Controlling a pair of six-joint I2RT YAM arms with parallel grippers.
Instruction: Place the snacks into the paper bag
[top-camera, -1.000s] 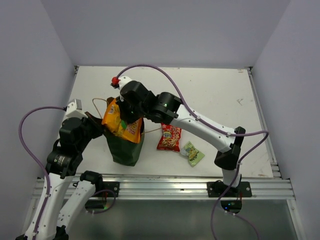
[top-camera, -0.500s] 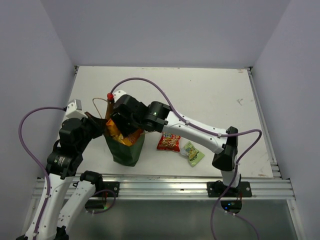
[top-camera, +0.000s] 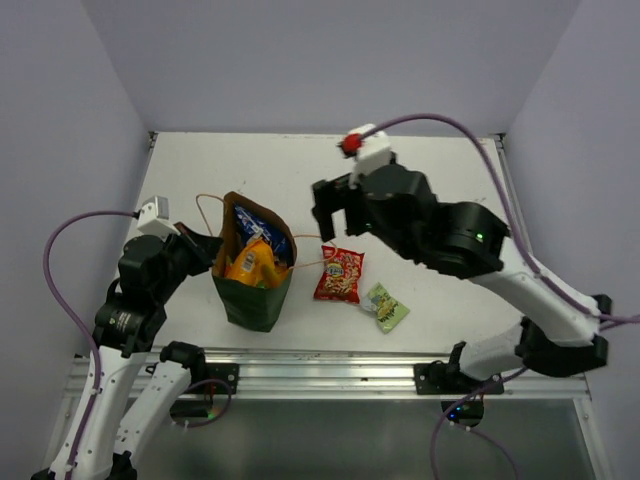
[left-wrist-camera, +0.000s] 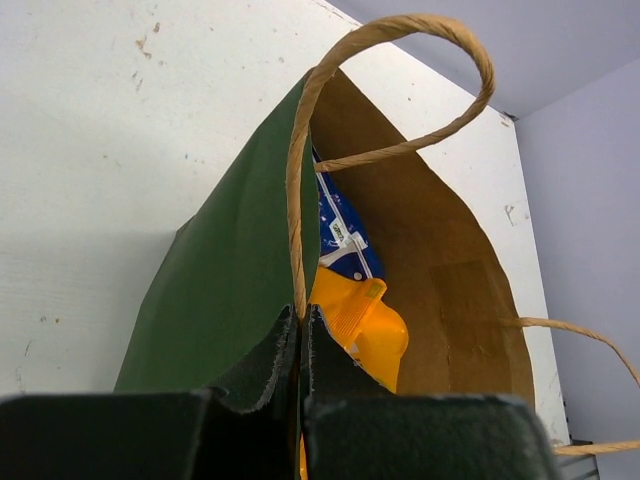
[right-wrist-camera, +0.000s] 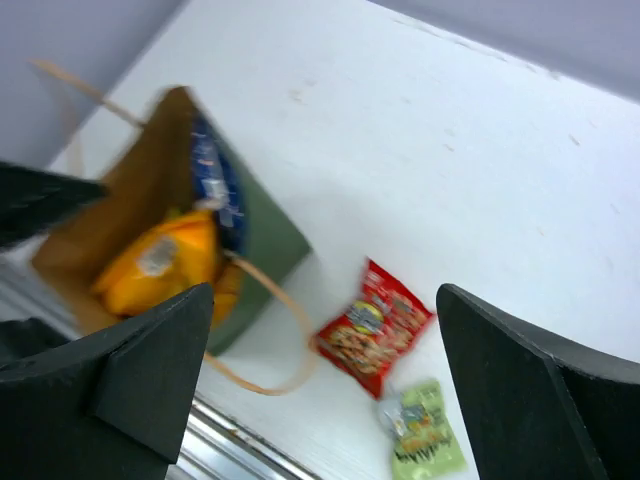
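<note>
Snacks bagged: one blue packet, one orange packet; left gripper pinches the paper bag's rim. One red packet and one light-green packet lie below right gripper's spread, empty fingers; print illegible.

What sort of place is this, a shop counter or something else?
Probably a robot test booth, not a shop: a white table boxed in by plain walls, with a left arm and right arm bolted to a metal rail.
</note>
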